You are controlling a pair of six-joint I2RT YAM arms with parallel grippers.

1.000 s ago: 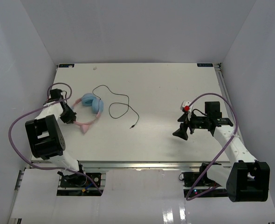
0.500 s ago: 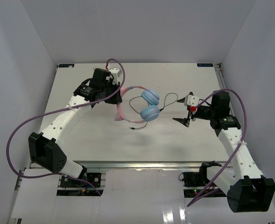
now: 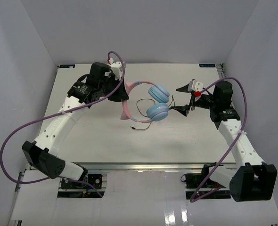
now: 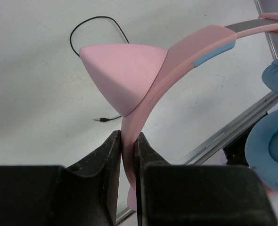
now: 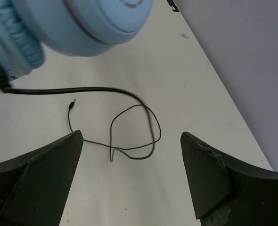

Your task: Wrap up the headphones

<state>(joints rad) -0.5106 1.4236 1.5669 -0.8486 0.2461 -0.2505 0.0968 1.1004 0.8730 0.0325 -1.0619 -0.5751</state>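
The headphones (image 3: 154, 101) hang above the table's middle: two light-blue ear cups (image 3: 158, 111), a pink headband (image 3: 126, 107) with cat-ear points. My left gripper (image 3: 122, 96) is shut on the headband; in the left wrist view the jaws pinch the pink band (image 4: 128, 141) just below a cat ear (image 4: 122, 74). The thin black cord (image 3: 143, 104) droops from the cups to the table, its plug (image 3: 134, 127) lying flat. My right gripper (image 3: 181, 99) is open, just right of the cups. In the right wrist view a blue cup (image 5: 77, 23) is at upper left and the cord (image 5: 129, 127) loops on the table between the fingers.
The white table (image 3: 106, 141) has a metal rail (image 3: 143, 165) along its near edge. Grey walls close in the left, back and right sides. Purple cables (image 3: 16, 136) arc off both arms.
My left arm has carried the headphones slightly right and higher. My right gripper has moved up and closer to the ear cups. A second ago the headphones lay at the table's left.
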